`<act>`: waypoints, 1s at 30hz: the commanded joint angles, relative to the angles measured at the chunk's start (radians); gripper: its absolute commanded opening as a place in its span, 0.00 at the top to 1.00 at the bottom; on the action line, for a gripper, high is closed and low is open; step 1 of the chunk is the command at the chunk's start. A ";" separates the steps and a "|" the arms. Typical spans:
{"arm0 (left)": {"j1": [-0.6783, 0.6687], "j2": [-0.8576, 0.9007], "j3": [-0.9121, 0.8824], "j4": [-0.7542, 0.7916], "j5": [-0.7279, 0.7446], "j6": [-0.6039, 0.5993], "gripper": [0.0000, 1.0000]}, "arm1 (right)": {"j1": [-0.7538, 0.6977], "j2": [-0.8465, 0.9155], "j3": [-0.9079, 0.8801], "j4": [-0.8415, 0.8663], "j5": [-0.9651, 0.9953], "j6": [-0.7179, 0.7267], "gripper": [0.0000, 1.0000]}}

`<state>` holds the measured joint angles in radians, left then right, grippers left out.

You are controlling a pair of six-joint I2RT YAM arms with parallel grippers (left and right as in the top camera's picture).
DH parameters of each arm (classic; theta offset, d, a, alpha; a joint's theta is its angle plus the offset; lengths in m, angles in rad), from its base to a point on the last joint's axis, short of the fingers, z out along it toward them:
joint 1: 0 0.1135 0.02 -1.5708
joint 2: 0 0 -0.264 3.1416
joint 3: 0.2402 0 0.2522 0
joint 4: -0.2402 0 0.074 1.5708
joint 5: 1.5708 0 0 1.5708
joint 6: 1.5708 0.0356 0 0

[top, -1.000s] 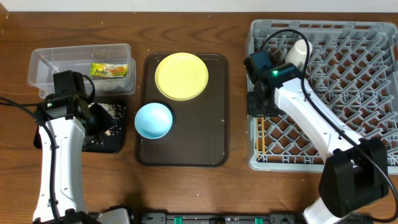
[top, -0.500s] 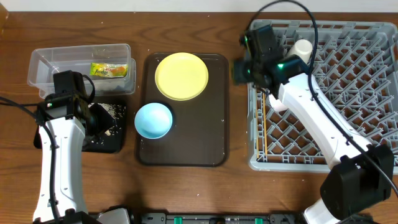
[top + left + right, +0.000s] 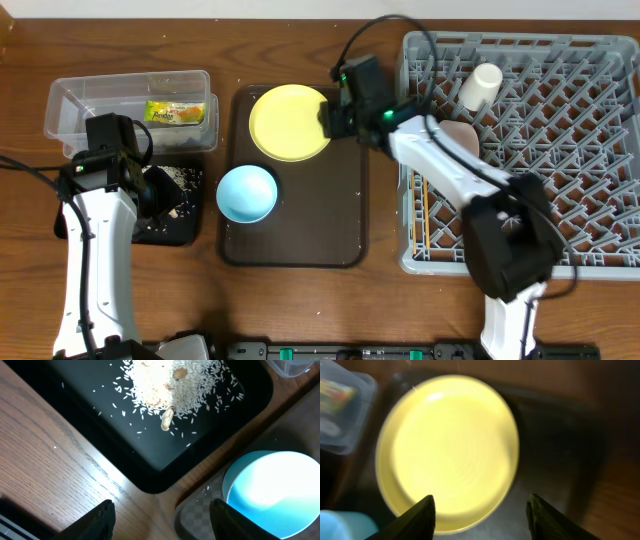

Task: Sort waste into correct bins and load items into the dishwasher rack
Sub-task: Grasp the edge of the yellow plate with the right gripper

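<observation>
Wooden bench [image 3: 300,300] carries everything. Large square grey plastic lattice rack [image 3: 530,38] at the right end; inside it a small white cup [image 3: 482,84] near the far side, thin wooden chopsticks [image 3: 424,215] lying along its left wall. Dark brown rectangular serving tray [image 3: 330,220] mid-bench. Clear rectangular plastic box [image 3: 80,105] far left, shallow black rectangular tray [image 3: 175,232] just in front of it. On the brown tray: round yellow plate [image 3: 288,122] at the far end, light blue bowl [image 3: 246,193] nearer, apart from the plate. Right pincer [image 3: 480,510] over the plate's right edge, jaws wide apart, nothing held. Left pincer [image 3: 162,520] above the black tray's corner beside the blue bowl, jaws apart, empty. Yellow-green snack wrapper [image 3: 174,113] lies in the clear box. Whitish rice scraps [image 3: 170,385] heaped in the black tray.
</observation>
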<state>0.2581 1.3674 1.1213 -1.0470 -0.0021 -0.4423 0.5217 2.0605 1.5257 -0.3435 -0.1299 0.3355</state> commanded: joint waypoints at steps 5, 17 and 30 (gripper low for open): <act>0.003 0.002 -0.005 0.001 0.021 -0.008 0.36 | 0.010 0.114 0.004 0.068 0.047 0.142 0.46; 0.003 0.002 -0.005 0.001 0.021 -0.008 0.37 | 0.020 0.167 0.004 0.025 0.052 0.158 0.88; 0.003 0.002 -0.005 0.000 0.021 -0.008 0.36 | -0.078 0.009 0.013 -0.077 0.061 0.042 0.99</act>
<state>0.2584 1.3674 1.1213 -1.0435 0.0204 -0.4454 0.4923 2.1750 1.5322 -0.4145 -0.0990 0.4480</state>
